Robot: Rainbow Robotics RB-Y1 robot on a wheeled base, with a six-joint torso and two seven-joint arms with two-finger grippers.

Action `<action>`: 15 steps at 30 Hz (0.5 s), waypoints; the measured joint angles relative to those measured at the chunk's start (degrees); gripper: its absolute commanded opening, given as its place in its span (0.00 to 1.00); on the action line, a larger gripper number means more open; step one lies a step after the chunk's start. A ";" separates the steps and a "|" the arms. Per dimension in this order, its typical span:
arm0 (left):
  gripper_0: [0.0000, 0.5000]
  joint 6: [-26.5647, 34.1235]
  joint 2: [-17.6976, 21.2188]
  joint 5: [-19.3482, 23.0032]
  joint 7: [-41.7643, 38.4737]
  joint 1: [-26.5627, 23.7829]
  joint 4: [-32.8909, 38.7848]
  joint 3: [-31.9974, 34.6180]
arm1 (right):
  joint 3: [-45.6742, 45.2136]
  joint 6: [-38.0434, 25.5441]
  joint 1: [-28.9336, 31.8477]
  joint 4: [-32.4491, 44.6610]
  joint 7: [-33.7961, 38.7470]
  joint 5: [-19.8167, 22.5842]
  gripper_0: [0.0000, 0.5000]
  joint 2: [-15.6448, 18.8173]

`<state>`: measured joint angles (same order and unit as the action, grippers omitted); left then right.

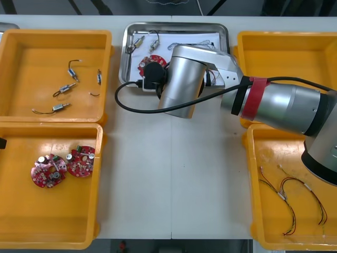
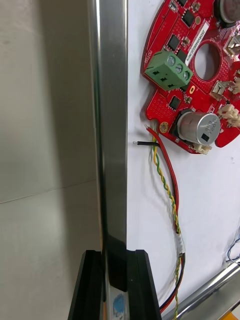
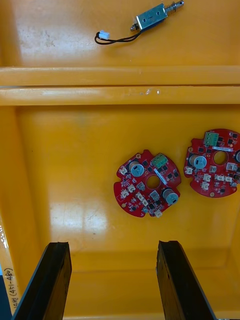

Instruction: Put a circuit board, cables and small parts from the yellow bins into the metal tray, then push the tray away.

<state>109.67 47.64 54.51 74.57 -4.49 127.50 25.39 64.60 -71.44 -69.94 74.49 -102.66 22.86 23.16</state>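
The metal tray, white inside, stands at the table's far middle. It holds a red circuit board, a red and yellow cable and small metal parts. My right gripper is at the tray's near edge, shut on the tray's rim, which runs between its fingers. The right arm covers much of the tray in the front view. My left gripper hangs open over the near left yellow bin, where two circuit boards lie ahead of its fingers.
The far left bin holds several small metal parts. Red and yellow cables lie in the near right bin. The far right bin is partly covered by the arm. Bare table lies in front of the tray.
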 measured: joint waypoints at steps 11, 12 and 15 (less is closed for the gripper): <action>1.00 0.00 0.00 0.00 0.00 0.00 0.00 0.00 | 0.00 3.96 -0.43 -5.22 -1.91 -0.59 0.28 -1.29; 1.00 0.00 0.00 0.00 0.00 0.00 0.00 0.00 | 0.00 3.98 -0.44 -5.46 -1.96 -0.59 0.47 -1.47; 1.00 0.00 0.00 0.00 0.00 0.00 0.00 0.00 | 0.00 3.99 -0.47 -5.92 -2.74 -0.61 0.91 -1.93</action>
<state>109.67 47.64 54.51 74.57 -4.49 127.50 25.39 64.60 -67.45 -70.41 68.58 -105.41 22.26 21.23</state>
